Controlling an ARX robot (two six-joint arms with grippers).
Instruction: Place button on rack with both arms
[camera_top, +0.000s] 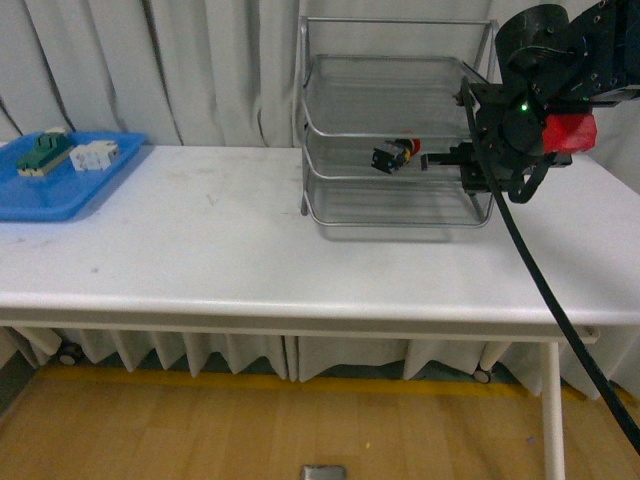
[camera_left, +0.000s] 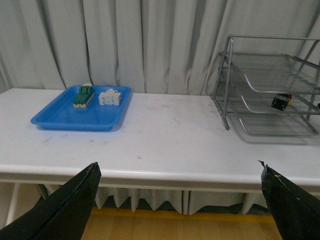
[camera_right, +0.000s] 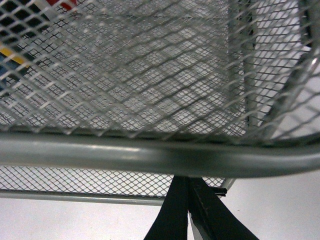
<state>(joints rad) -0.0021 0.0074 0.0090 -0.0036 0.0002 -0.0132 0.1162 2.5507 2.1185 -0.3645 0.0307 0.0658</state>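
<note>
Your right hand (camera_top: 432, 158) is reaching in from the rack's right side at the middle tier, and in the front view its dark fingers are pointing at the button (camera_top: 393, 155), which is lying tilted on that tier of the rack (camera_top: 400, 120). From here you cannot tell whether the fingertips are touching the button or sitting just beside it. The arm's black cable is trailing down across the worktop (camera_top: 250, 250) toward the front edge. Far to the left, the blue tray (camera_top: 50, 185) is holding a green part (camera_top: 44, 153) and a white part (camera_top: 95, 155), well apart from the rack.

Your left hand (camera_left: 180, 200) is showing in the left wrist view as two dark fingers (camera_left: 70, 207) spread wide with nothing between them, hanging in front of the worktop edge. Across the worktop, the same view is showing the button as a small dark block with red and yellow inside the rack's middle tier.

Your right wrist view is filling with mesh and a front rail of the rack, very close. Below the rail the two black fingers (camera_right: 175, 215) are pressed together, holding nothing. A scrap of red and yellow is peeking through the mesh in one corner, likely the button.

The risk is in pulling out: the hand is sitting tight against rail and mesh, so a careless move could snag the wire, drag the rack, or knock the tilted button off its tier.
</note>
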